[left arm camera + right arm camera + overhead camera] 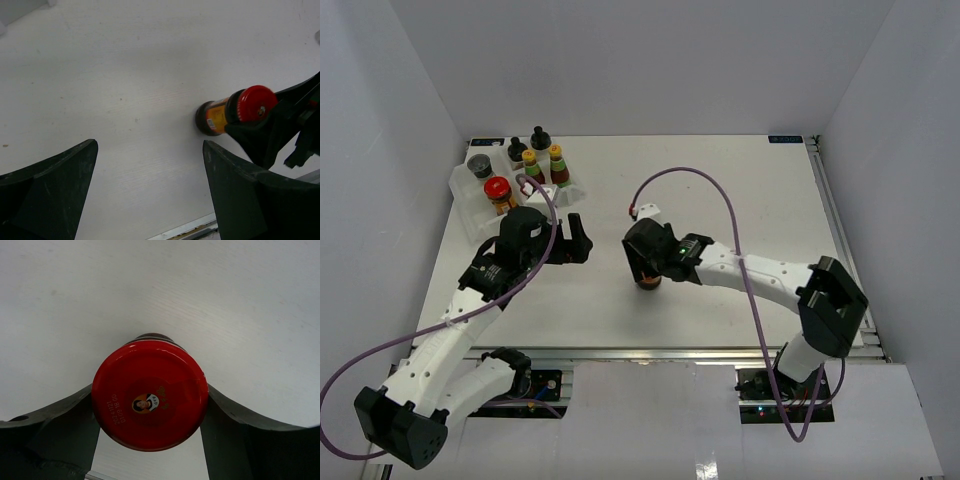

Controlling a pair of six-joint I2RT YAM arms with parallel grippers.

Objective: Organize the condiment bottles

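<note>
A squat red-lidded jar (648, 283) is held in the air over the middle of the table. My right gripper (644, 262) is over it, its fingers pressed against both sides of the lid (150, 395). The left wrist view also shows this jar (220, 114), held up off the table with the dark fingers around its top. My left gripper (578, 243) is open and empty, to the left of the jar and apart from it, over bare table (149, 146). A second red-lidded jar (499, 191), a dark-lidded jar (479, 166), two yellow-capped bottles (530, 165) and two black-capped shakers (539, 137) stand in the tray.
The clear plastic tray (470, 215) sits at the far left corner of the table. White walls enclose the table on three sides. Purple cables loop over both arms. A metal rail runs along the table's near edge (200, 227).
</note>
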